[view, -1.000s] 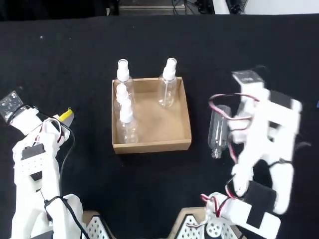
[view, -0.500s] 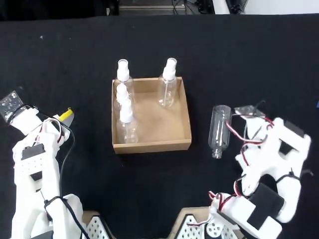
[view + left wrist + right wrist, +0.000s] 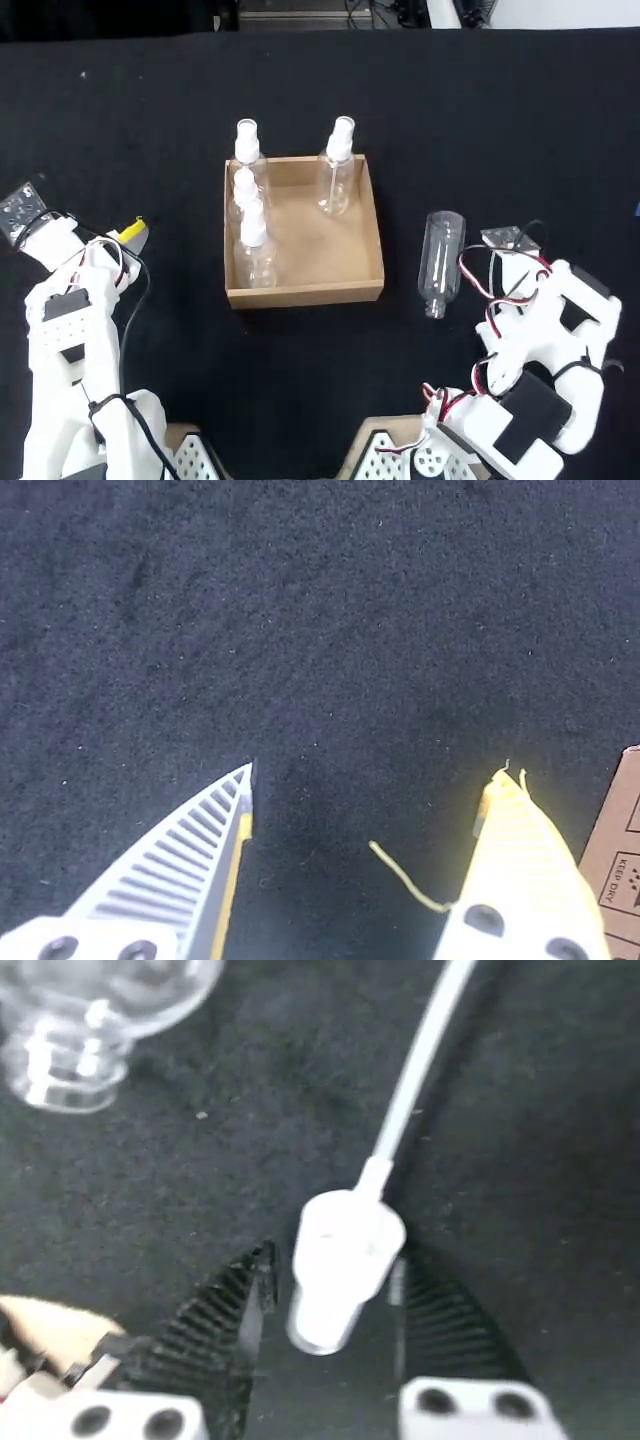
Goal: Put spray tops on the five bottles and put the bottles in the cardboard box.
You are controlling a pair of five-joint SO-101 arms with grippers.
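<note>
High view first: got the cardboard box (image 3: pixel 378 225) sitting mid-surface (image 3: pixel 500 120). Standing upright inside, spray tops already on, a row of three bottles (image 3: pixel 243 195) along one side wall, plus a fourth bottle (image 3: pixel 337 175) in the far corner opposite. Then the fifth bottle (image 3: pixel 440 262), lying on its side just beside the box on the right arm's side, no top on, open neck pointing back toward the robot. Left arm (image 3: pixel 70 320) parked well off on the other side of the box, right arm (image 3: pixel 545 330) folded up near the lying bottle.

Left wrist view: left end effector (image 3: pixel 370 775) wide apart, white finger (image 3: pixel 190 850) and yellow finger (image 3: pixel 520 850) gripping nothing, hovering over bare black surface. Box corner just past the yellow finger.

Right wrist view: right end effector (image 3: pixel 332 1255) apart too, black fingers (image 3: pixel 225 1310) either side of a white spray top (image 3: pixel 345 1250) lying on the surface, not clamped on it. Thin dip tube (image 3: pixel 420 1060) trailing away from it. Fifth bottle's open neck nearby, not touching the spray top.
</note>
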